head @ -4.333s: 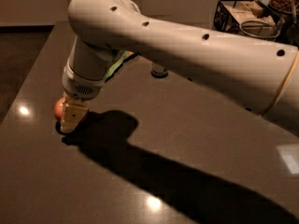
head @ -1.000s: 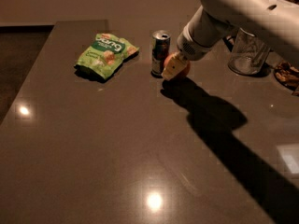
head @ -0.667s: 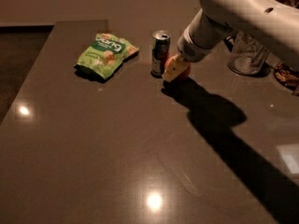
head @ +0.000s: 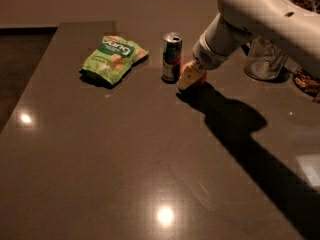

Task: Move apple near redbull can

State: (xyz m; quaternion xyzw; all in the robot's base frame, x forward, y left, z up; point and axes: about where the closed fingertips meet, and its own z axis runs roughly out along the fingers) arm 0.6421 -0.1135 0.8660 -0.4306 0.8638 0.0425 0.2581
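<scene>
The redbull can (head: 171, 57) stands upright at the far middle of the dark table (head: 125, 159). My gripper (head: 189, 78) is down at the table surface just right of the can, and its pale fingers are opening around the red-orange apple (head: 201, 78). The fingers hide most of the apple. The apple is a finger's width from the can's right side. My white arm reaches in from the upper right and casts a long shadow to the lower right.
A green snack bag (head: 112, 59) lies left of the can. A clear glass cup (head: 262, 59) stands behind the arm at the right, with a dark object (head: 307, 81) near the right edge. The table's left edge runs down from the far left corner.
Over the last second the gripper and apple have stayed beside the can, almost unmoved. Earlier the gripper held the apple at the table's left side, so it was carried right to the can.
</scene>
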